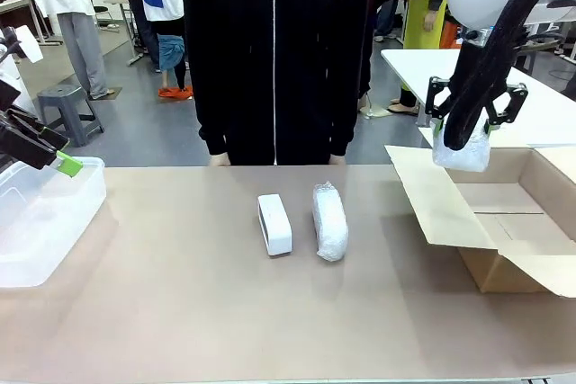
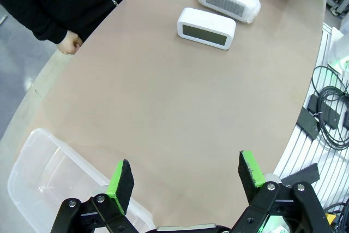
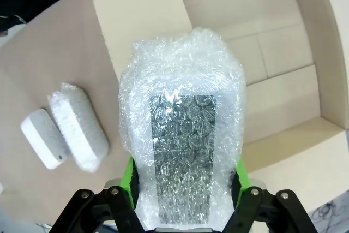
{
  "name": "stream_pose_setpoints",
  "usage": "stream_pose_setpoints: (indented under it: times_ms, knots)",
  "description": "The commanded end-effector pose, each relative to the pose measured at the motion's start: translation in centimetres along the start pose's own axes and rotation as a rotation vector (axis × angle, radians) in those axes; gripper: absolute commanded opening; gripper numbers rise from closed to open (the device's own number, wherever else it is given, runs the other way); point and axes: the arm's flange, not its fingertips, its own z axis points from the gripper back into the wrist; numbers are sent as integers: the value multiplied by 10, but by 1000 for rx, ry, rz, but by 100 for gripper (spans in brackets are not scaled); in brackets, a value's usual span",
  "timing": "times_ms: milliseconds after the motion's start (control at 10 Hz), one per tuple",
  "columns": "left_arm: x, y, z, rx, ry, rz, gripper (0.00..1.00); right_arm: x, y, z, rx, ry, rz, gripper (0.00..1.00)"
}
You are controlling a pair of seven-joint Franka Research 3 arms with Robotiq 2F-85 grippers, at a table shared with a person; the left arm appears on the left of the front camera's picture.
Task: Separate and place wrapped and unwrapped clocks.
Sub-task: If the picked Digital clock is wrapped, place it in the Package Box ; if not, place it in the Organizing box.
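Tan table [image 1: 180, 312], wide. A person in a black zip jacket [image 1: 274, 51] stands at the far edge, hands at the rim.

Open cardboard box [image 1: 504, 231] at the robot's right end, flaps spread. Its right part is cut off by the frame.

Clear plastic bin [image 1: 40, 213] at the left end, partly out of frame.

Held wrapped clock [image 3: 182, 135]: lumpy white bubble wrap with a dark grey panel showing through. This is probably the face, but the bubbles blur it. The right gripper [image 1: 463, 128] is clamped on its sides and holds it in the air over the box's near-left corner. The upper end is between the green pads [image 3: 128, 181].

Second wrapped clock [image 1: 329, 220]: oblong bundle lying mid-table, grey speckled patch on one long side.

Bare clock [image 1: 274, 224]: smooth white rounded block with a greyish display. It lies just beside that bundle on its left, parallel to it with a narrow gap.

Left gripper [image 2: 185, 175]: jaws spread wide, nothing between them, above the table's left end by the bin. Its body is cut off at the frame bottom.
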Motion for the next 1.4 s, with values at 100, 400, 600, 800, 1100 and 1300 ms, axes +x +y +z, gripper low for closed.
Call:
stream_pose_setpoints:
  times_ms: [100,400,600,800,1100,1300]
  knots:
    - [0,1,-1,-16,-13,-8,100,0,0,0,0,0,0,78]
    - [0,1,-1,-16,-13,-8,100,40,-39,-23,-69,47,151,78]
    - [0,1,-1,-16,-13,-8,100,59,-57,-47,-89,-12,198,78]
    - [0,1,-1,-16,-13,-8,100,83,-71,-74,-133,-30,188,78]
    - [0,1,-1,-16,-13,-8,100,108,-83,-125,-118,-24,152,78]
    - [0,1,-1,-16,-13,-8,100,113,-87,-149,-109,40,167,78]
